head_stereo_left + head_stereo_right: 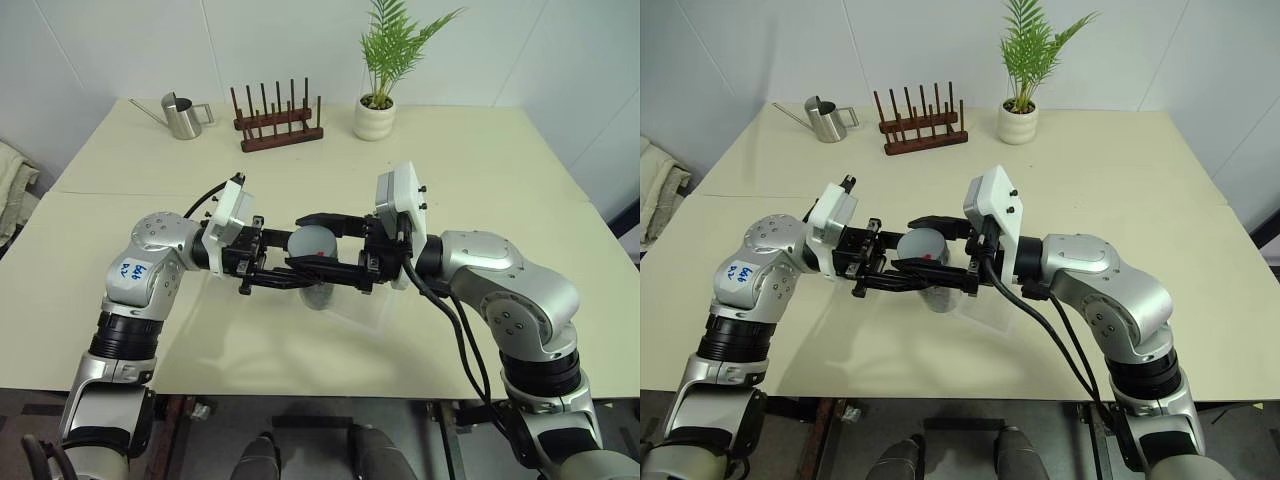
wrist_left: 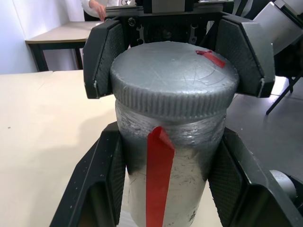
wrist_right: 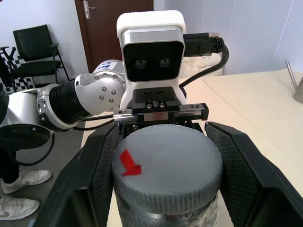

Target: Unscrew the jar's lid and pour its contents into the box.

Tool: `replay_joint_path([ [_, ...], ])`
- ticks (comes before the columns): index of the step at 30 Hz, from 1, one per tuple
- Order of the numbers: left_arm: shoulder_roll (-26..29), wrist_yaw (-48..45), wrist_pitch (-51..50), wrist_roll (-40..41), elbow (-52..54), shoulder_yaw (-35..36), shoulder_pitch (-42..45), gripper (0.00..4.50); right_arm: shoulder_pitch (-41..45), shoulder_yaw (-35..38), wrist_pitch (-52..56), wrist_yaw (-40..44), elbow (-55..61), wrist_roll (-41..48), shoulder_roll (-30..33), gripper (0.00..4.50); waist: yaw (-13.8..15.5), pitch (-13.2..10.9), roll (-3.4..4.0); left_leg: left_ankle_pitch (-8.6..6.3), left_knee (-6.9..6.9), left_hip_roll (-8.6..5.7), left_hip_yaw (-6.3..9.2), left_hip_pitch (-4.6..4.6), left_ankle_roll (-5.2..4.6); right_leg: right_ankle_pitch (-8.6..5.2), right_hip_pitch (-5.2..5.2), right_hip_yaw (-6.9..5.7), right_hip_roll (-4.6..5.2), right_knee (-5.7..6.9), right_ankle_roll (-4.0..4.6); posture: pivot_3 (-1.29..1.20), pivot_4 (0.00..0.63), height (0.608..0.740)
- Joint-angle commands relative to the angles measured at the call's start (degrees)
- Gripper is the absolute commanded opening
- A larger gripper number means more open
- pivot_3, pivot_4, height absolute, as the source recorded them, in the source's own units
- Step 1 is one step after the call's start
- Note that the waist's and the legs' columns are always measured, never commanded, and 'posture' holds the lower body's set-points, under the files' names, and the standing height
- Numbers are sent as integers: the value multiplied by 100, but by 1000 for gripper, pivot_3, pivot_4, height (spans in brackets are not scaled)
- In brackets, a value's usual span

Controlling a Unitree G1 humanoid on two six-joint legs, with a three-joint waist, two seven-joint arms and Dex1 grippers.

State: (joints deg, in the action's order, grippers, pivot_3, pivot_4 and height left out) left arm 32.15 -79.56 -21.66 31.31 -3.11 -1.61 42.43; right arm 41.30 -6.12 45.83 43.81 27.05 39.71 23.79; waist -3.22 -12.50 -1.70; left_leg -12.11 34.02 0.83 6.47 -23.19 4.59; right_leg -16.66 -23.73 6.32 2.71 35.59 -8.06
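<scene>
The jar [image 2: 182,198] is held upright over the table, a red strip of tape running down its clear wall. My left gripper [image 2: 165,161] is shut on its body from the left. The grey lid [image 3: 165,165], with a small red mark on top, sits on the jar. My right gripper [image 3: 165,156] is shut on the lid's rim from the right. From the head, both grippers meet at the lid [image 1: 312,243] in mid-air. The translucent box [image 1: 362,310] lies on the table just below and to the right of the jar. The contents are hidden.
At the back of the cream table [image 1: 480,180] stand a steel watering can [image 1: 182,116], a wooden peg rack [image 1: 278,125] and a potted plant [image 1: 378,110]. The table's front edge runs just below my arms. A person's hand [image 2: 98,7] shows at another table far behind.
</scene>
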Motion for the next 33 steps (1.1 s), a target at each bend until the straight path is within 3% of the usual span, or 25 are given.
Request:
replay_joint_path([
  [1, 15, -37, -17, 47, 18, -7, 125, 2021, 101, -140, -185, 147, 222, 44, -18, 2596, 2, 0, 0, 0, 0, 1, 0, 0, 0, 0, -1, 0, -1, 0, 0, 0, 150, 740],
  [5, 31, -67, 31, 25, 10, -25, 127, 2021, 122, -153, -193, 102, 189, 15, -25, 2596, 4, 0, 0, -2, 0, 1, 0, 0, 1, 0, -1, 0, 0, 0, 0, 0, 150, 740],
  [11, 36, -113, 23, 92, 137, -21, 149, 2021, 217, -160, -281, -84, 81, -154, -74, 4478, 3, 0, 0, -2, 0, 2, 0, 0, 1, -1, -1, 0, -2, 1, 1, 0, 150, 740],
  [33, 21, -212, 487, -50, 207, -75, 139, 2021, 523, -371, -215, -252, -289, -453, -134, 4478, 1, 0, 1, -3, -1, 2, 0, 0, 1, -1, -2, 0, -2, 1, 2, 0, 150, 740],
])
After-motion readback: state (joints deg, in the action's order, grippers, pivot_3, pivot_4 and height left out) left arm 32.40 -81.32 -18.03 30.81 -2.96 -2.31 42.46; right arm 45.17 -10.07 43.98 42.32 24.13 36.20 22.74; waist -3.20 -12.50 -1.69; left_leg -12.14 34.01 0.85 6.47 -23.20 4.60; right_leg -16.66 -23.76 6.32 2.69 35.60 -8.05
